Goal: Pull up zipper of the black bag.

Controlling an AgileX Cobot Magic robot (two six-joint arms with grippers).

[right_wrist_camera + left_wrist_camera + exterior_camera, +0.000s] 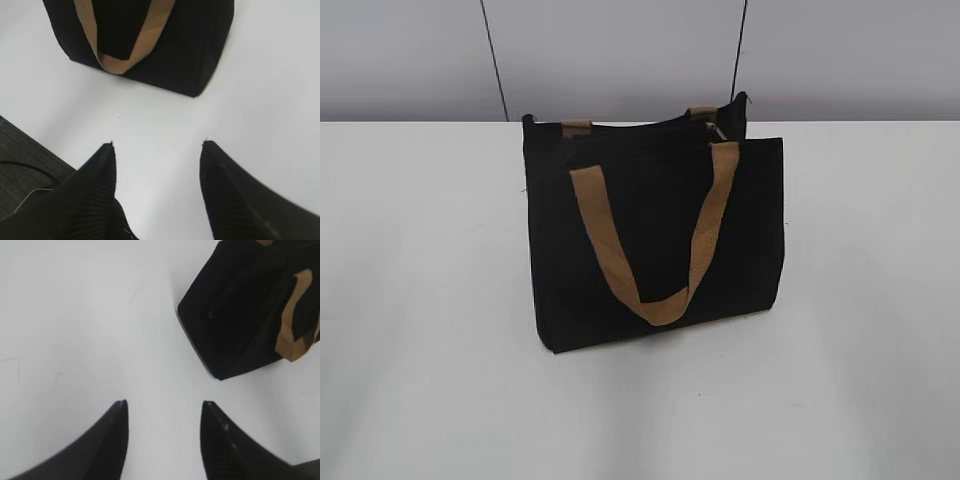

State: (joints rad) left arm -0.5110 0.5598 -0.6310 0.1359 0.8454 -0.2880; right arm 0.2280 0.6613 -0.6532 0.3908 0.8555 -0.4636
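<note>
The black bag (660,240) stands upright in the middle of the white table, a tan strap handle (655,235) hanging down its front. The silver zipper (719,131) sits near the right end of the bag's top edge. In the left wrist view the bag (235,320) lies up and right of my left gripper (164,407), which is open, empty and well clear of it. In the right wrist view the bag (175,50) is ahead of my right gripper (157,147), which is open and empty. Neither gripper shows in the exterior view.
The white table (430,300) spreads all round the bag. A grey wall with two dark cables (495,60) stands behind. In the right wrist view the table's edge and dark floor (20,165) show at lower left.
</note>
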